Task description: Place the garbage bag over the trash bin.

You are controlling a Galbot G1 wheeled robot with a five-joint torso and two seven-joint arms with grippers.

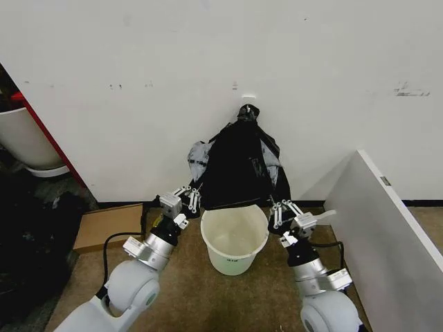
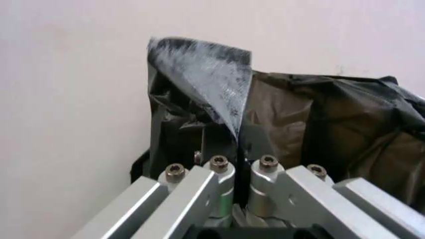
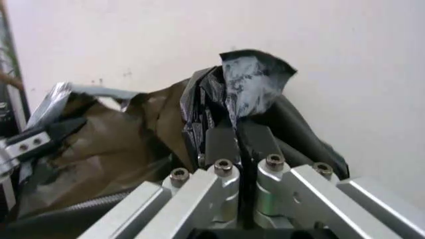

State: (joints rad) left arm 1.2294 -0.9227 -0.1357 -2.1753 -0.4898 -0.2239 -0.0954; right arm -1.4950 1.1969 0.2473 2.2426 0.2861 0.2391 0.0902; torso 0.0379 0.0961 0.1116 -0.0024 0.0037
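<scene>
Two end effectors work at once here, one on each side of the trash bin [image 1: 234,238], which stands on the brown floor [image 1: 208,297] just below the centre of the head view, its mouth uncovered and its pale inside showing. The garbage bag [image 1: 239,169] hangs above and behind the bin against the white wall [image 1: 208,69], gathered to a knotted peak near the upper centre of the frame and spreading downward to a lower edge that lies just over the bin's far rim. The left end effector [image 1: 188,198], to the left of the bin, has its fingers pressed together on a fold of the bag's left edge; in the left wrist view that end effector [image 2: 242,169] pinches a thin grey-sheened flap of the garbage bag [image 2: 206,74] rising from between the pads. The right end effector [image 1: 282,211], to the right of the bin, grips the bag's right edge the same way; in the right wrist view this end effector [image 3: 237,149] is closed on a crumpled tuft of the garbage bag [image 3: 252,84], with more brownish-black plastic billowing toward the left of that frame. A flat cardboard piece [image 1: 107,225] lies on the floor at the left of the head view, and a grey slanted panel [image 1: 387,221] occupies the right.
</scene>
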